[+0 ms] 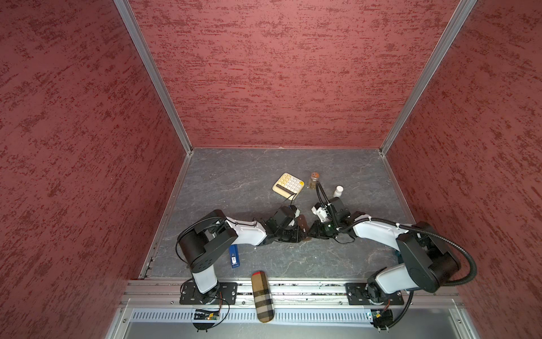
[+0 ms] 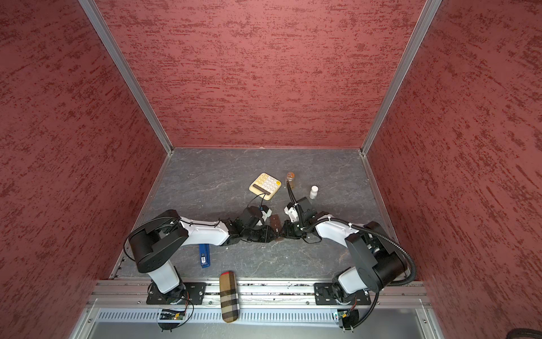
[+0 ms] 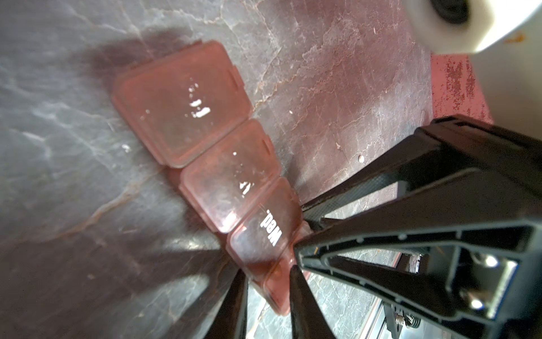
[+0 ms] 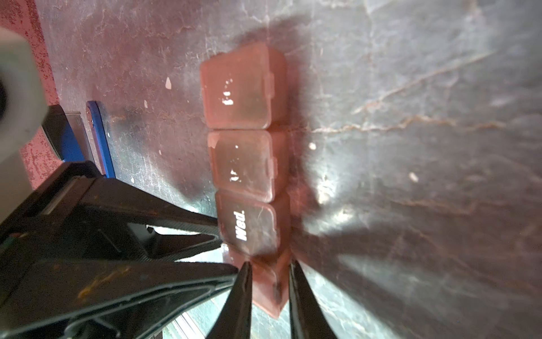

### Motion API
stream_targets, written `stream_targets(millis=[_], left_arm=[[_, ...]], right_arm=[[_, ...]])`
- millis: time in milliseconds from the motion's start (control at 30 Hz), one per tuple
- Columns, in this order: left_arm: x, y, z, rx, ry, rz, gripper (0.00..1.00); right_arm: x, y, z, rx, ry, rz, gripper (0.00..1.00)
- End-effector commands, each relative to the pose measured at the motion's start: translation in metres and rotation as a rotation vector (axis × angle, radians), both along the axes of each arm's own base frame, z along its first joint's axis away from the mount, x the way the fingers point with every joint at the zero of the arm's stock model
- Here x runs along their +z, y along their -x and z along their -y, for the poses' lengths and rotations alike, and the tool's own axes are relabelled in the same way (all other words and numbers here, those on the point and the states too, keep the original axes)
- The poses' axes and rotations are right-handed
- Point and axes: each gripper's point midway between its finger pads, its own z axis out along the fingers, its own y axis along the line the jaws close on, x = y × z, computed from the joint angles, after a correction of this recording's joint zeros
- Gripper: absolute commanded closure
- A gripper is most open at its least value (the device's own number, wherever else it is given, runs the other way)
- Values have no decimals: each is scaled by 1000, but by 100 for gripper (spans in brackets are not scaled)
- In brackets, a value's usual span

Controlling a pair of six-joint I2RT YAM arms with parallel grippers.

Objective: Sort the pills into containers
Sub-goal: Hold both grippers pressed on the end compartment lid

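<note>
Since the lids [image 3: 179, 102] we can see are all down, we read this step as opening one, as no pills can go in before that. Nearest us lie a plaid case [image 1: 263, 296] and a blue stick [image 1: 233, 256], neither wanted. Farther in, the containers [image 3: 228, 187] lie flat. The left gripper [image 3: 268, 271] is clamped across their end, we judge to pin the light box down. The right gripper [image 4: 269, 265] straddles that end from the opposite side, fingers close to the walls — gripping or not, we cannot tell. Pale specks, likely flecks in the table top, show just beside the containers. Beyond stand a calculator [image 1: 288, 183], an amber bottle [image 1: 314, 179] and a white bottle [image 1: 338, 191].
</note>
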Motion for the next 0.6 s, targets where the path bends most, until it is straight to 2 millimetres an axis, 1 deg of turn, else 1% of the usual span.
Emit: stream_targets(millis=[0,133,233,300,400,567], left_arm=[[-14,7,1,-21,-29,-33,74],[-15,7,2,-21,-26,-38,75],[-14,7,2,-19,-21,-43,76],[-14,8,3,-17,-14,-51,76],[-13,8,3,-17,-9,-55,77],[-14,11,4,-24,-7,-66,79]], right_arm=[[-12,15,-2,44,14,-44,79],[-14,18,-3,49,9,-61,78],[-17,23,-4,56,9,-79,73],[-20,26,-4,60,12,-88,71],[-25,29,-3,59,14,-98,73],[-26,32,-5,58,2,-106,75]])
